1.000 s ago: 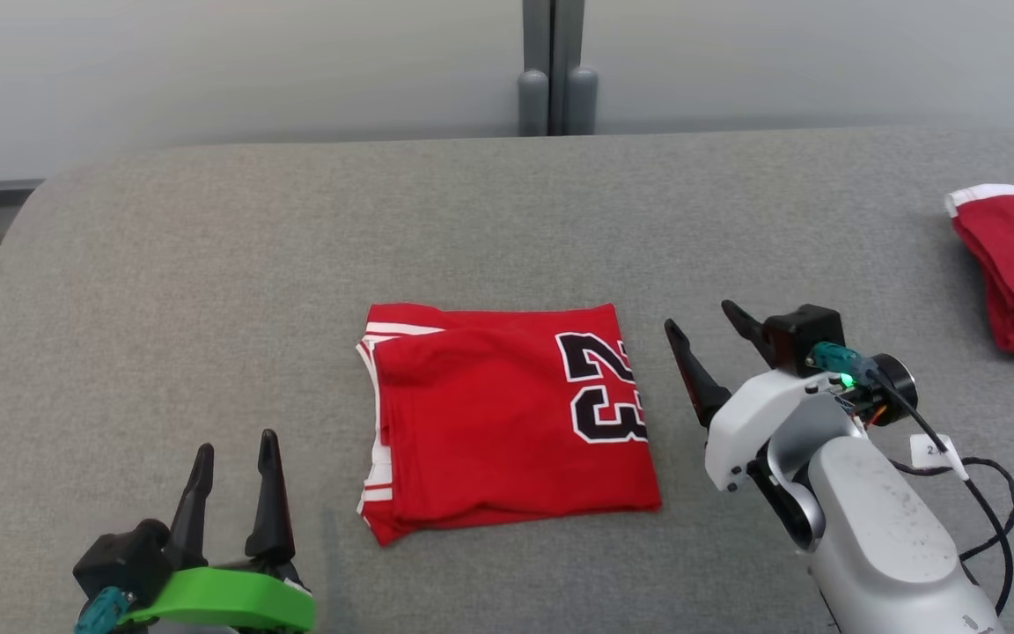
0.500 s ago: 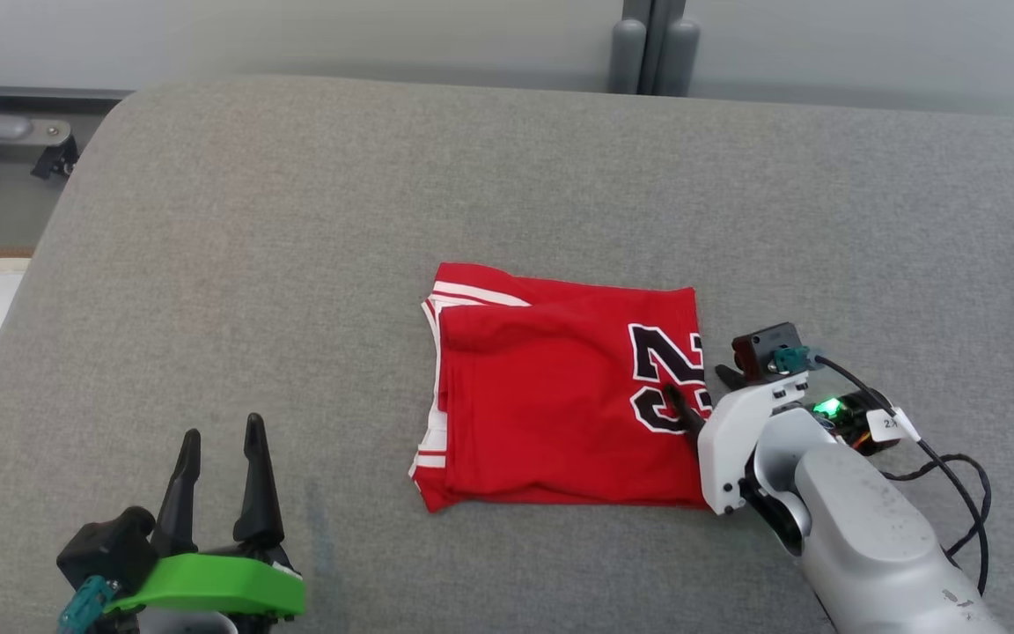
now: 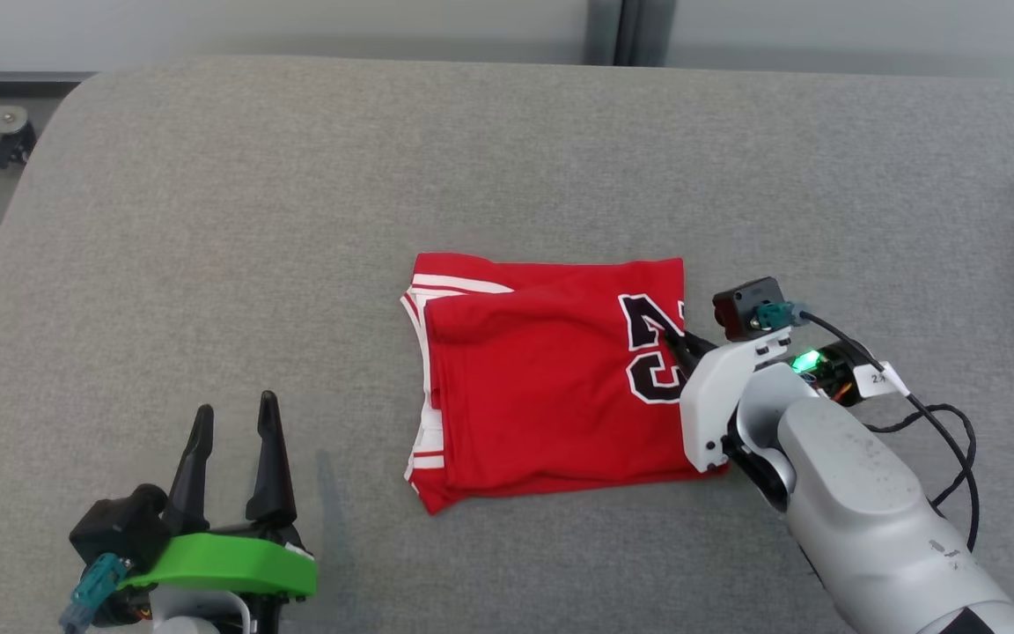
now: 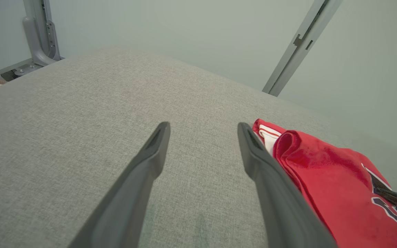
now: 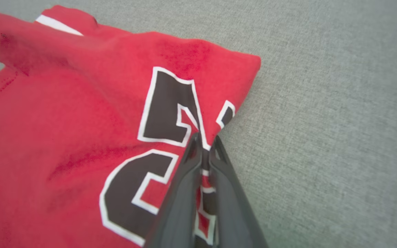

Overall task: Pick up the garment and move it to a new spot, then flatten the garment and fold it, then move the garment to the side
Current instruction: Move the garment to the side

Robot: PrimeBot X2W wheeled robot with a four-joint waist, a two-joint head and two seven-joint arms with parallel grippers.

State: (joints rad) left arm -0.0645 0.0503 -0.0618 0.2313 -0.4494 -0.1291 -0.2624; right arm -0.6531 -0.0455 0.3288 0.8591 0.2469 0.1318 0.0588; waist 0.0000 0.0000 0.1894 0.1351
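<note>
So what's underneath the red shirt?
The grey cushion lies under the folded red shirt. Its lower layers are covered; the right gripper pinches its edge.

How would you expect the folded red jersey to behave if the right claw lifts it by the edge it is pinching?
Probably floppy: the red jersey is thin cloth with soft creases, so it would likely drape and sag from the right claw. The folded layers at its striped edge may slip apart, since one side alone is pinched.
</note>
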